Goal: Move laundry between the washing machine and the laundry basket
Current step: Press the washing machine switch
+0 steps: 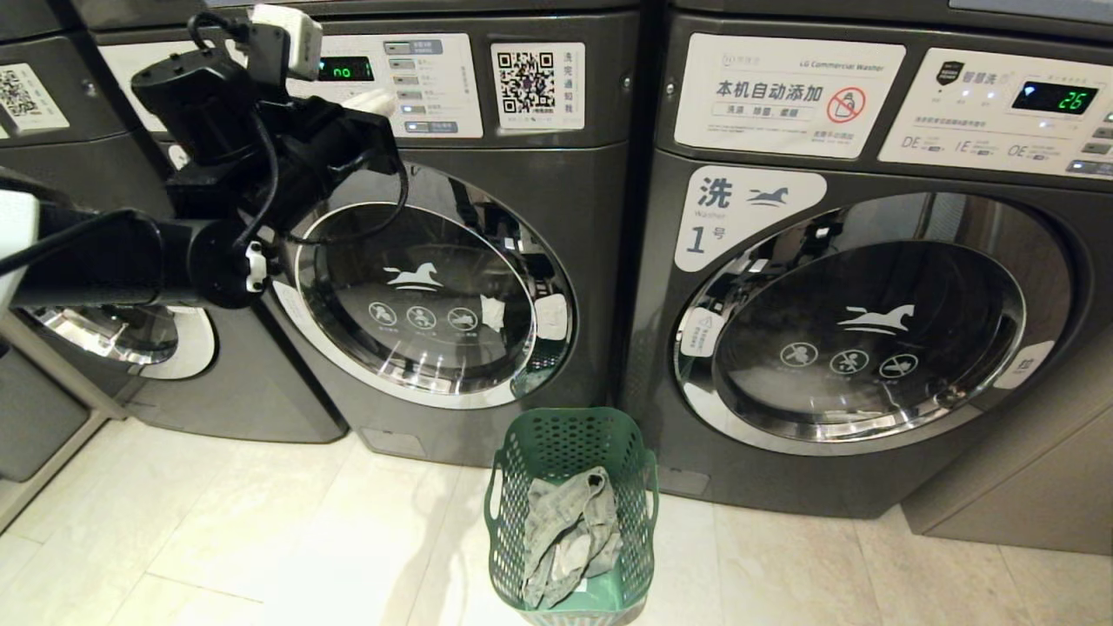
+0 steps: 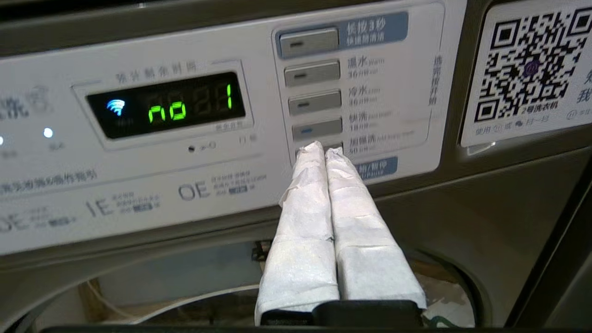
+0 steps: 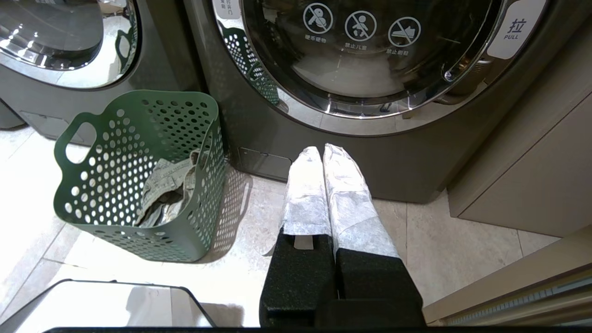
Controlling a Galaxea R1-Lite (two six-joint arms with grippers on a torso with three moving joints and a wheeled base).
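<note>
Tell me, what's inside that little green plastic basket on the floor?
A crumpled bundle of grey-beige cloth lies in the perforated dark green plastic basket. The cloth covers most of the base, so anything beneath it cannot be seen.

We see the washing machine (image 1: 452, 287), dark grey, its round chrome-rimmed glass door shut. The laundry basket (image 1: 569, 443), dark green and perforated, stands upright on the floor before it, holding the crumpled grey-beige laundry (image 1: 574, 539).

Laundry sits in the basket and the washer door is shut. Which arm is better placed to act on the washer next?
Left. The left gripper, shut, is at the washer's button panel; the right gripper points toward the right-hand washer.
</note>
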